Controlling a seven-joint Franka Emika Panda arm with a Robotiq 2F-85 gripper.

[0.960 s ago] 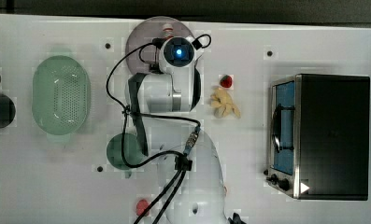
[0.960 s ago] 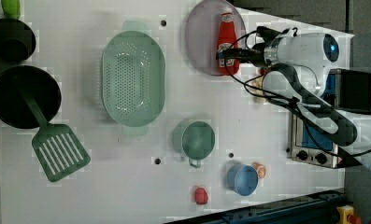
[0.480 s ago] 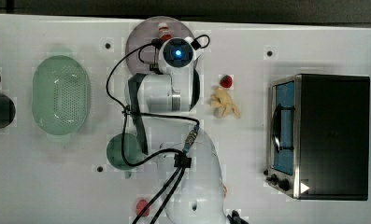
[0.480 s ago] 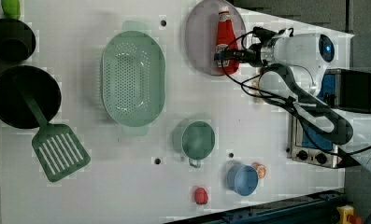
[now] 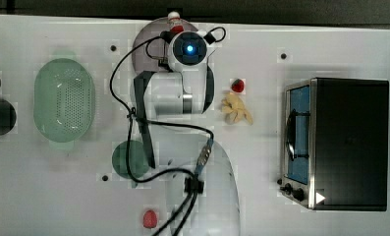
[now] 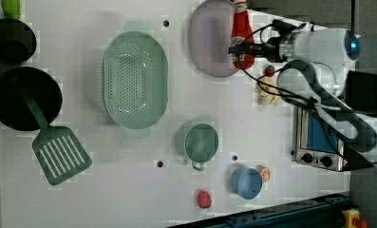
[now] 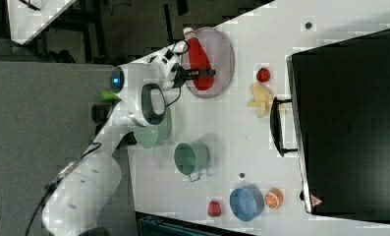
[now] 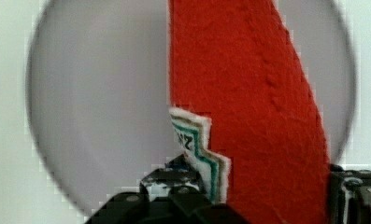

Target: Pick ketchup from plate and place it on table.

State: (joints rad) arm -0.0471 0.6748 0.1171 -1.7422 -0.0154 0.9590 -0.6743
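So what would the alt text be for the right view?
A white robot arm's gripper is shut on a small red ketchup bottle over a round mauve-grey plate on a white table. A black toaster oven stands nearby.

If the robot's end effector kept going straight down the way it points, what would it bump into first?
The end effector already straddles the ketchup, so probably the plate right beneath, though depth is hard to judge.

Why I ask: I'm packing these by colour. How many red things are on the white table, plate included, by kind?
Ketchup bottle: 1
Red fruits: 2
Total: 3
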